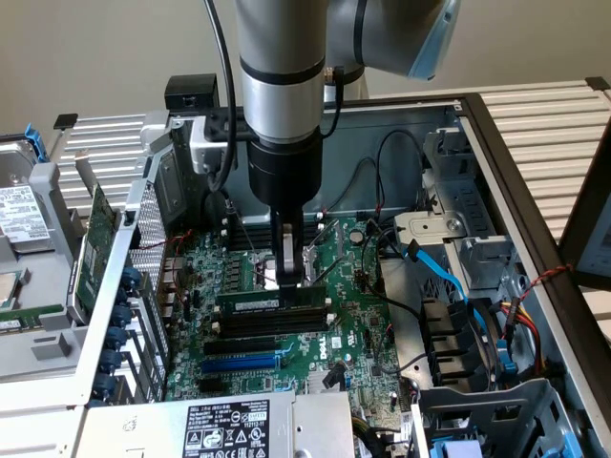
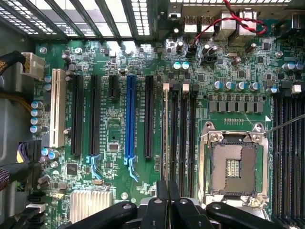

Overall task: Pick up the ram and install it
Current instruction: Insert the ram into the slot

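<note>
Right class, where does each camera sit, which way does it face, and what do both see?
Exterior view: off the arm, above the open case, looking down at the motherboard; arm and gripper show, over the ram.
Wrist view: on the wrist, facing down along the gripper onto the motherboard.
Shared: gripper, blue slot, processor socket.

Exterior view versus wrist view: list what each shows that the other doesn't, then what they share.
Exterior view: the arm's grey body, the labelled power supply, the blue cable, and the hard drive at the exterior view's left. Wrist view: the white slot. Both: the motherboard, its blue slot, and the gripper shut on the ram at its top edge.
</note>
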Controlling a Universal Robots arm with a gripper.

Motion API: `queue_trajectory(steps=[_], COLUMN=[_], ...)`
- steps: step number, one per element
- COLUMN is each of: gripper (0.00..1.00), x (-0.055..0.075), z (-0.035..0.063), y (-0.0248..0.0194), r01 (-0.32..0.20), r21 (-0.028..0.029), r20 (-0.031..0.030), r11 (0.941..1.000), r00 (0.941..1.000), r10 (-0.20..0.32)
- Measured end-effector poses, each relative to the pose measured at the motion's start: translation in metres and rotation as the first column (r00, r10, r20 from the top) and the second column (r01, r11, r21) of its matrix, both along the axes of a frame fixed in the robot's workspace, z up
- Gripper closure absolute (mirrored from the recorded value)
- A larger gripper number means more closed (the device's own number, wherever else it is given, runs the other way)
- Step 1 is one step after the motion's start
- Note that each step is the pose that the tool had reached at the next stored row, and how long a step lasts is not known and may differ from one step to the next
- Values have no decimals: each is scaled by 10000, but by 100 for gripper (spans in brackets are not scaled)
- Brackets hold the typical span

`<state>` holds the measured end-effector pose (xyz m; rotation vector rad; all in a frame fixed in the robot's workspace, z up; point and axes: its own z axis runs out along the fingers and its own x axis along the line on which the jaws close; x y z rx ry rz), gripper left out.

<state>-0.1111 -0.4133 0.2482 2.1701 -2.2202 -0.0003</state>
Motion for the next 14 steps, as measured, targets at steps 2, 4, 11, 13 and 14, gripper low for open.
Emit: queue_trajectory(steps=[2,4,11,13,14], gripper=[88,88,88,88,88], x=[0,0,0,0,0], z=[-16,-26,-59,-68,-68], y=[0,0,17,18,17], r01=[0,0,-1,0,0], r21=[0,0,0,1,-2], r20=[1,0,0,1,-1], r11=[10000,10000,10000,10000,10000], r00=[10000,10000,10000,10000,10000], r10=[0,0,1,0,0])
